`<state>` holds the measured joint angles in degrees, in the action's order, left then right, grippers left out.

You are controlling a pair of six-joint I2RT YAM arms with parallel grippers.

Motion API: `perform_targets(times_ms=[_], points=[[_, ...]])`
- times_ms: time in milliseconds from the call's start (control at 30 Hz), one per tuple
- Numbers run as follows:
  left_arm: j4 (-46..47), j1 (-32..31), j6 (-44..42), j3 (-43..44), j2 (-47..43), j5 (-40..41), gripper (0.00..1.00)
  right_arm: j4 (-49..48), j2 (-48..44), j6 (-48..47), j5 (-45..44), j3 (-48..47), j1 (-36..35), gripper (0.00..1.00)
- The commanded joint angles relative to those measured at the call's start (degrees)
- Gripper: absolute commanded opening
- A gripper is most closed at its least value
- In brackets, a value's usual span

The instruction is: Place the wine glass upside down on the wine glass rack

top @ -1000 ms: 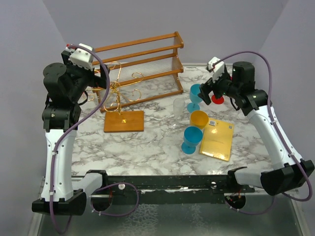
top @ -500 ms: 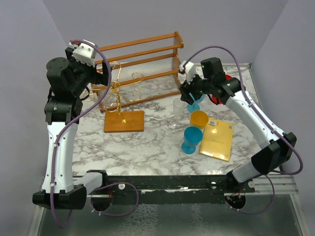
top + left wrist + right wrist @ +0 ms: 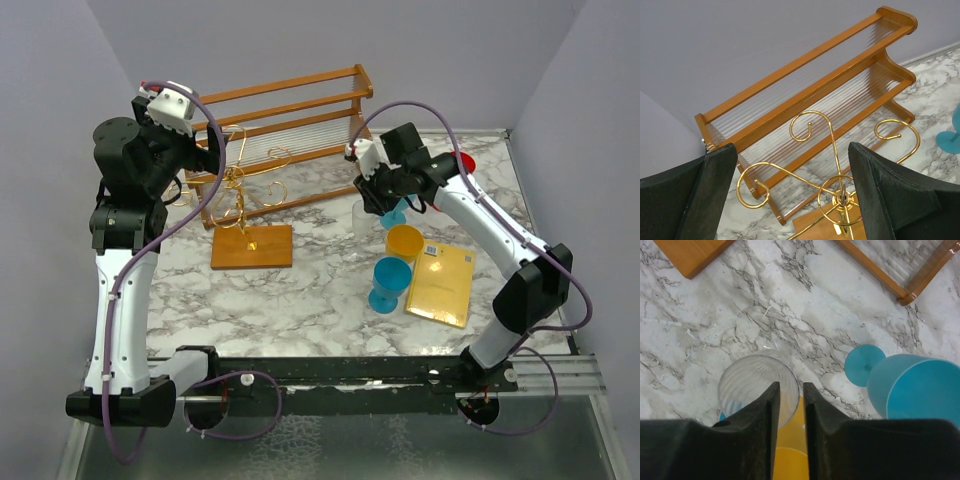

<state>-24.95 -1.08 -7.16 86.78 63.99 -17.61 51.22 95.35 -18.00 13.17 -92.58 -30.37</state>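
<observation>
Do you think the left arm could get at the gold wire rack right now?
Probably yes: the left gripper hangs open just above the wine glass rack, with nothing between them.

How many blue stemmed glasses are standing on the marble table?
2. The far blue glass stands behind the yellow cup, partly covered by the right arm. The near blue glass stands in front of that cup, left of the yellow envelope. None seems hidden.

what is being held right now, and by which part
The right gripper is closing on the rim of the clear ribbed glass but doesn't hold it yet; the left gripper is open, empty.
</observation>
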Motion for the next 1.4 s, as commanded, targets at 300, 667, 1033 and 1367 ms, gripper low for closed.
perform_targets(times_ms=[300, 667, 1033, 1367], points=[[0.47, 0.03, 0.06, 0.66, -1.03, -4.53, 0.99, -0.59, 0.73, -0.18, 2.42, -7.51, -0.74, 0.01], [1.44, 0.03, 7.60, 1.66, -0.78, -5.72, 0.99, -11.66, -13.07, -2.64, -3.85, -8.49, -0.74, 0.01], [16.39, -0.27, 31.16, 0.49, 3.82, -24.91, 0.92, -19.34, -18.48, 3.24, 1.79, -20.43, -0.74, 0.01], [30.42, -2.24, 43.60, -3.14, 5.80, -29.84, 0.91, -20.76, -16.53, 11.60, 11.78, -26.85, -0.74, 0.01]])
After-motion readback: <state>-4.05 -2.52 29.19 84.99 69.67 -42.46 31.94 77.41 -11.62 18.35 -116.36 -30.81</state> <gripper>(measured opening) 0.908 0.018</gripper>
